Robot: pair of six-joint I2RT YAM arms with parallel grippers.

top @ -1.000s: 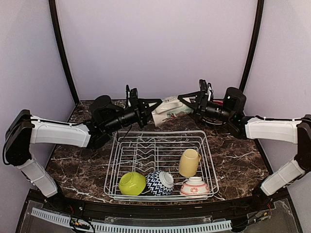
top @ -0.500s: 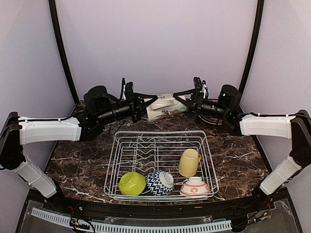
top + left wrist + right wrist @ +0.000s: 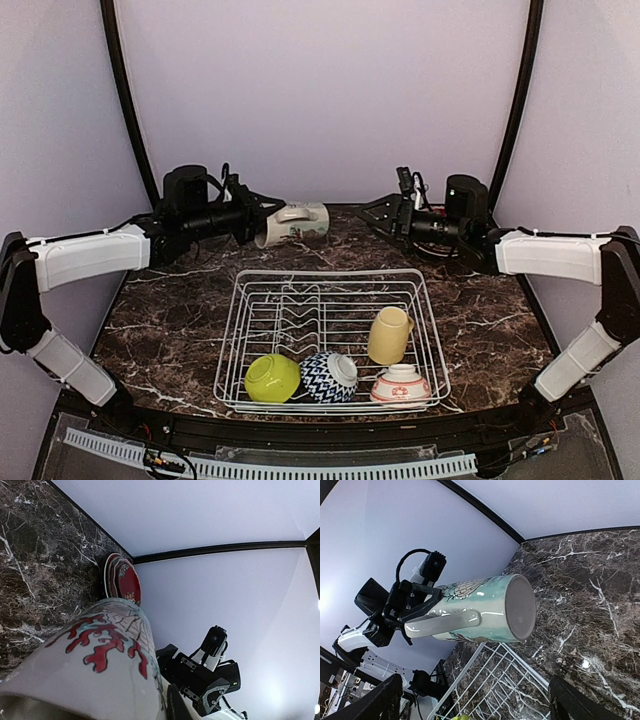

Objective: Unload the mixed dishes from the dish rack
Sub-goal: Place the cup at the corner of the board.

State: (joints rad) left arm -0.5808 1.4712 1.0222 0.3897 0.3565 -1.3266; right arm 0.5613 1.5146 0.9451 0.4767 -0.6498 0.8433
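Top external view showed the left end effector [image 3: 262, 223] clamped on the cream mug [image 3: 298, 221] over the bench [image 3: 180, 330], the right end effector [image 3: 378, 220] spread wide.

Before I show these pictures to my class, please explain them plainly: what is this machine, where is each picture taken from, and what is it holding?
These are two robot arms bolted to a marble table, each ending in a two-finger pincer. One picture looks down from above and behind the arms. The other two come from small cameras on each wrist. The left pincer holds a painted cream mug on its side, off the table. The right pincer is open and holds nothing. In the white wire dish rack are a yellow mug, a lime bowl, a navy-zigzag bowl and a pink-white bowl. The left wrist view also shows a red plate by the back wall.
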